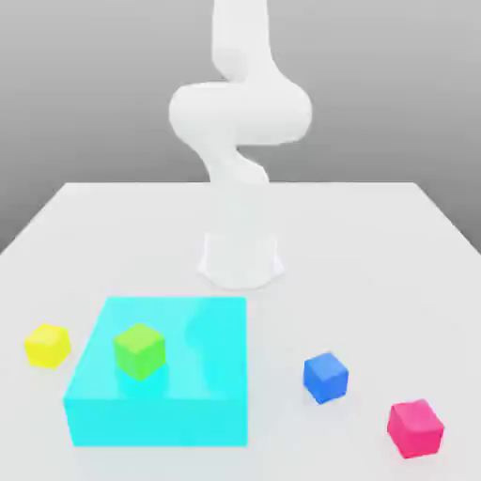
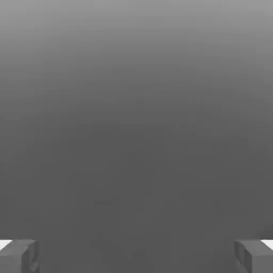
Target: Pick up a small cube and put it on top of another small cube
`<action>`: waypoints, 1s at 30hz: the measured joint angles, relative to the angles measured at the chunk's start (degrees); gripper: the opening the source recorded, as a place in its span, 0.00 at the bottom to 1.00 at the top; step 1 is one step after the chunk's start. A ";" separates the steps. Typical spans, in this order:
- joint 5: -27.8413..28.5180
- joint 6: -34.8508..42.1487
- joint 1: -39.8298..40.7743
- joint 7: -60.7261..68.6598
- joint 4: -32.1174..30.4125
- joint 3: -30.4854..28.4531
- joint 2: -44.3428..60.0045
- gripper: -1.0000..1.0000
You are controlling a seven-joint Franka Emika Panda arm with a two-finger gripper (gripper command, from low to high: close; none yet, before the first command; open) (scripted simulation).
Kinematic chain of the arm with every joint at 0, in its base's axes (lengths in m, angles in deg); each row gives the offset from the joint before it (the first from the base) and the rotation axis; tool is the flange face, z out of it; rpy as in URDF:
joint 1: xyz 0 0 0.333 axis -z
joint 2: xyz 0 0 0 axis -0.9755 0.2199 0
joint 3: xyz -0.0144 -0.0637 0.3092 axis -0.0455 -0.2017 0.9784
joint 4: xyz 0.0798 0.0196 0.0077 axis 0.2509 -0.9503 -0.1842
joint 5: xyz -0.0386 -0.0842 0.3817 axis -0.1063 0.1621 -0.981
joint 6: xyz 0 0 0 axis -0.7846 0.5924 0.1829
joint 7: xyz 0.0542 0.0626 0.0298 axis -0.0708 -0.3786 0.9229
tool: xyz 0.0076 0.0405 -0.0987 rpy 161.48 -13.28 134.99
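My gripper (image 2: 136, 256) hangs spread wide, holding nothing. On the white table (image 1: 376, 235), the magenta cube (image 1: 415, 428) rests at the exterior view's right (near a blue cube (image 1: 326, 377)), well apart from the yellow cube (image 1: 47, 345) beside the cyan block (image 1: 188, 395), which carries a green cube (image 1: 139, 350).

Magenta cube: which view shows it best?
The exterior view. The magenta cube sits whole and unobstructed on the table near that view's lower right, apart from the blue cube. The hand view offers plain gray past the claw, fingertips spread wide, nothing of the cube.
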State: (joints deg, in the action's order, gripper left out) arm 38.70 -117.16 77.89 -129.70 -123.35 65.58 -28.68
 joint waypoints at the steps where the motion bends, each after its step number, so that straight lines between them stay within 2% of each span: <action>1: 0.66 -0.76 0.07 -1.00 -0.24 0.98 2.26 0.50; 10: 6.14 -7.25 1.37 -9.44 -2.27 9.80 21.07 0.50; 17: 11.13 -12.17 -0.05 -16.48 -3.81 14.43 35.70 0.50; 22: 13.35 -15.84 -3.20 -20.56 -4.96 15.69 45.90 0.50; 27: 12.96 -19.86 -5.74 -22.78 -6.26 17.28 55.54 0.50; 30: 15.47 -23.82 -8.14 -25.21 -5.51 15.27 61.64 0.50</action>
State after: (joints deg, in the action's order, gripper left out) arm 54.17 -140.97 69.74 -154.91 -128.86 80.84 32.95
